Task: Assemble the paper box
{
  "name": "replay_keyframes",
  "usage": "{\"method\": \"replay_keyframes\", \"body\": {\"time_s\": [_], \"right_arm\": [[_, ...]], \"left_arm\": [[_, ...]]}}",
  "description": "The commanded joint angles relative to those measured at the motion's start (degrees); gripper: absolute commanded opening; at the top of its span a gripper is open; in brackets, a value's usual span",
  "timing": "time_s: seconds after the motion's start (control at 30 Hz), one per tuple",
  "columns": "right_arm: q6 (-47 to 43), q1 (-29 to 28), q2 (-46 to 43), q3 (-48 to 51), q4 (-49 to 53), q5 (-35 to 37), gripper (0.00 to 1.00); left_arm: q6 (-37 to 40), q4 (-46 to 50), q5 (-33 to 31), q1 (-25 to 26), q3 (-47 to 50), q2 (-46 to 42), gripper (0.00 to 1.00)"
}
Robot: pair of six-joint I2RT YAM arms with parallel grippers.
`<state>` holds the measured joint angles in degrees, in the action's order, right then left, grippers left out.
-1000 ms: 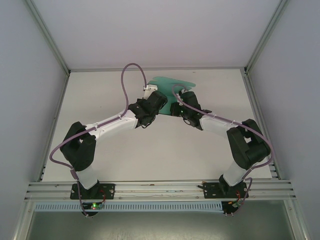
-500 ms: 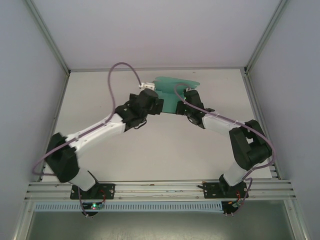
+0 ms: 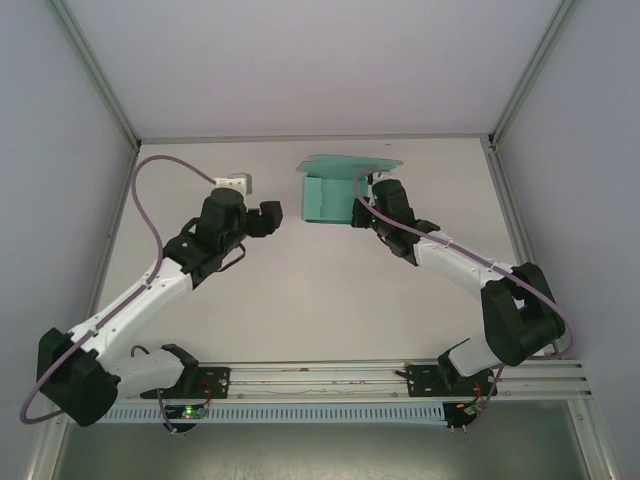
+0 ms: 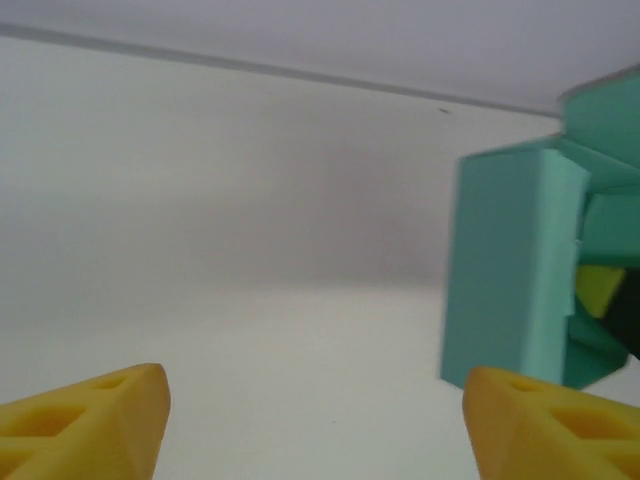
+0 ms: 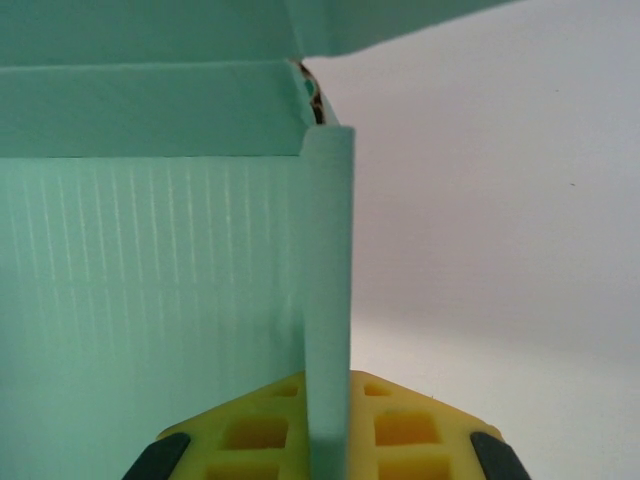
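Count: one paper box (image 3: 325, 195), teal-green card, partly folded up. It is held up off the table (image 3: 320, 310) at the far middle. You can see raised walls and one flap spread out at its far side.

Arms: two, with one gripper each.

Right gripper (image 3: 362, 212): at the box's right side, pressed together on a single upright wall. In the right wrist view the thin card edge runs straight down between the two yellow pads (image 5: 250, 435), and the gripper (image 5: 328, 415) pinches it there. The ribbed face of the paper box (image 5: 150, 270) lies to the left of that edge. To its right is bare table.

Left gripper (image 3: 272, 218): spread and holding nothing. It sits off to the left of the box and apart from it, with bare table between them. In the left wrist view the gripper (image 4: 315, 400) shows two yellow fingertips (image 4: 90, 420) wide apart at the lower corners. The paper box (image 4: 510, 270) stands beyond the right-hand one, outside the gap. A scrap of yellow shows past the box's right edge in that view, and you cannot tell for certain what it is.
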<state>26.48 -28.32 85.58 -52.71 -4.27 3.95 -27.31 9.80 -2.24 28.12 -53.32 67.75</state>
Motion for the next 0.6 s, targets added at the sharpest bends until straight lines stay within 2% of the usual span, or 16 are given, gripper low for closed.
{"method": "replay_keyframes", "body": {"time_s": [0.0,0.2,0.33,0.5,0.57], "right_arm": [[2.0,-2.1,1.4,-3.2,3.7,5.7,0.0],[4.3,-3.2,3.4,-5.2,6.3,8.0,0.0],[4.8,-3.7,4.1,-5.9,6.6,8.2,0.0],[5.6,-4.5,6.2,-7.4,7.6,8.7,0.0],[6.0,-4.4,6.5,-7.5,7.9,9.4,0.0]], "left_arm": [[-3.5,-10.0,9.7,0.2,-1.1,4.7,0.62],[-2.0,-11.9,9.9,1.6,-5.0,13.3,0.58],[-1.2,-9.7,5.9,2.1,-7.9,17.6,0.46],[-0.4,-9.3,5.6,3.2,-10.9,22.6,0.43],[-0.2,-8.7,5.6,3.2,-11.7,23.7,0.4]]}}
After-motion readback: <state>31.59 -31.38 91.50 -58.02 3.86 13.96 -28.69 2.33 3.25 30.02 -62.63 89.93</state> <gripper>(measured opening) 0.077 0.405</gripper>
